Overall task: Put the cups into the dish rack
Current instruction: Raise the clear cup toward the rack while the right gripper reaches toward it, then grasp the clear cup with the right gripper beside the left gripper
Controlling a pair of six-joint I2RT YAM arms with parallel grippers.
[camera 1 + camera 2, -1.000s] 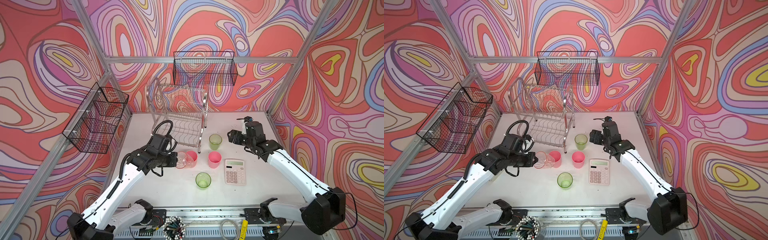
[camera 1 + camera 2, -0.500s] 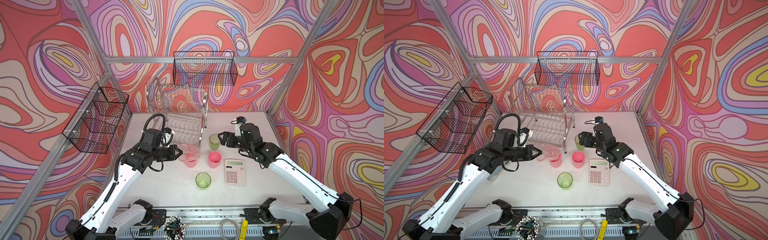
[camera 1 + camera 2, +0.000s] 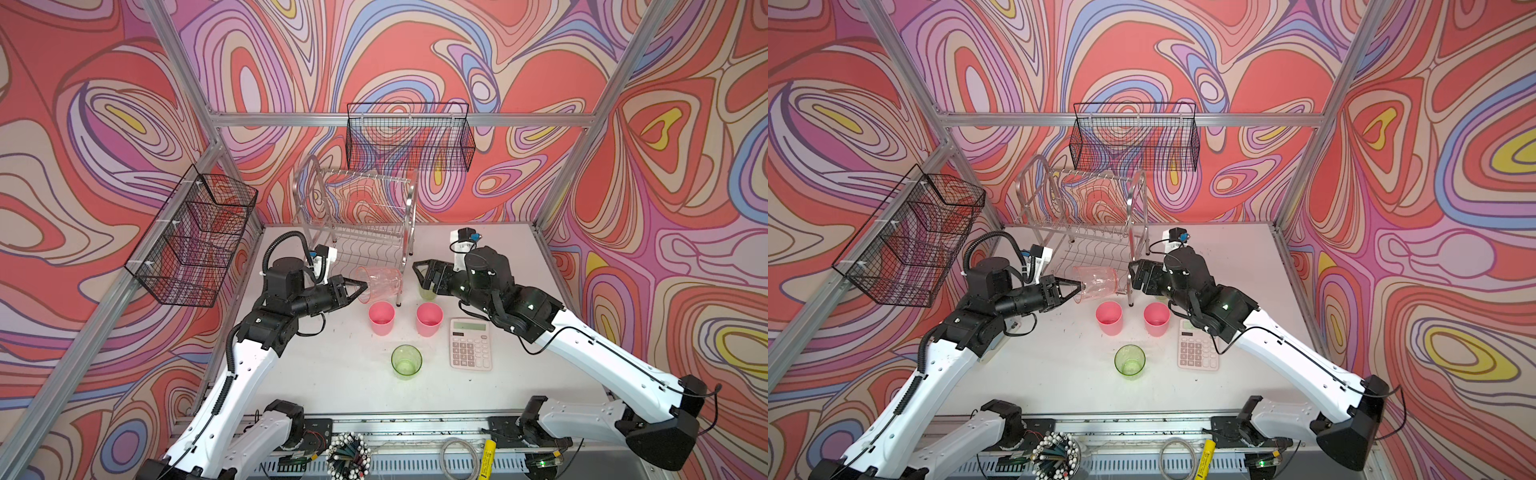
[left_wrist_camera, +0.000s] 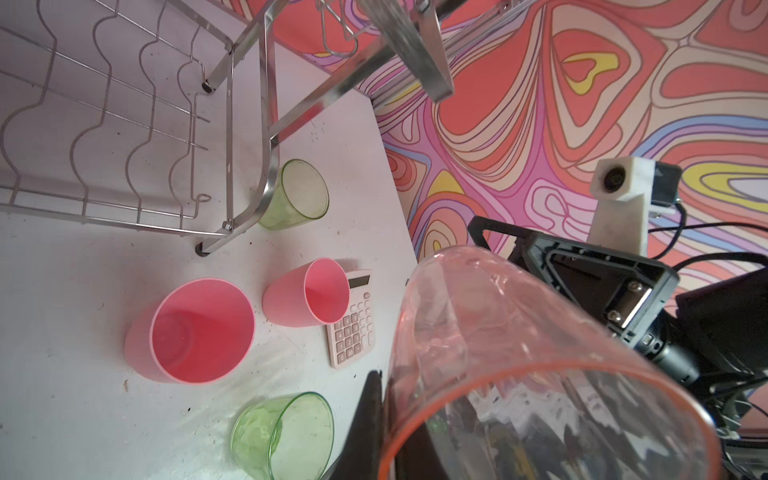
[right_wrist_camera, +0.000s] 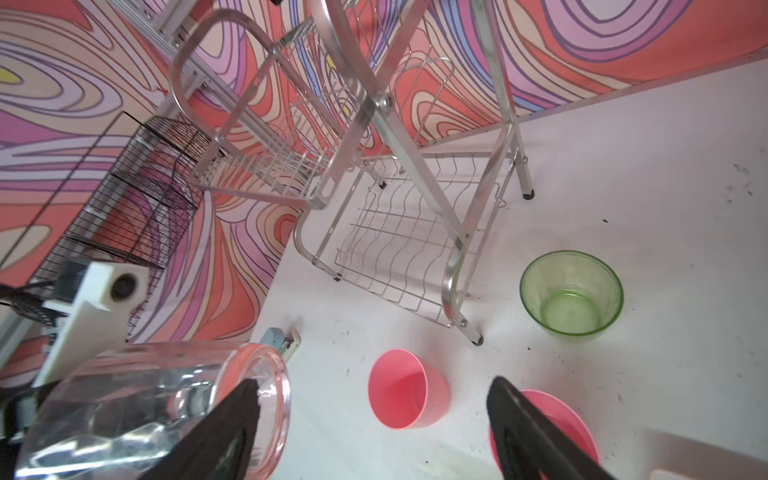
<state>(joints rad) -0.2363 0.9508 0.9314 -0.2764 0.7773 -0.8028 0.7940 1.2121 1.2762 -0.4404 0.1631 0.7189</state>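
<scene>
Silver wire makes up the rack [image 3: 360,232], standing at the back of the white surface [image 3: 324,382] in both top views. The left pincer [image 3: 362,286] is clenched on the rim of the clear cup [image 3: 382,282] and holds it sideways in the air at the front edge of the rack's low shelf, close to a front leg. The left arm [image 3: 249,365] is bent at the elbow and points to the right. The right pincer [image 3: 428,275] is spread wide and grips nothing; it hangs over the back green cup [image 3: 427,294], just beside the clear cup's bottom. Two pink cups [image 3: 381,318] stand apart in front of the rack. The front green cup [image 3: 1130,360] and the calculator [image 3: 1198,351] sit nearer the front edge, with bare surface to their left.

In the left wrist view the clear cup [image 4: 519,365] looks big and close, with one black finger [image 4: 371,415] against its rim. The back green cup [image 4: 297,195] sits right by the rack's bent frame.

In the right wrist view the right pincer [image 5: 372,381] shows two black fingers [image 5: 523,424] far apart. One crosses in front of the clear cup's [image 5: 145,411] thick bottom; I cannot tell if they touch.
</scene>
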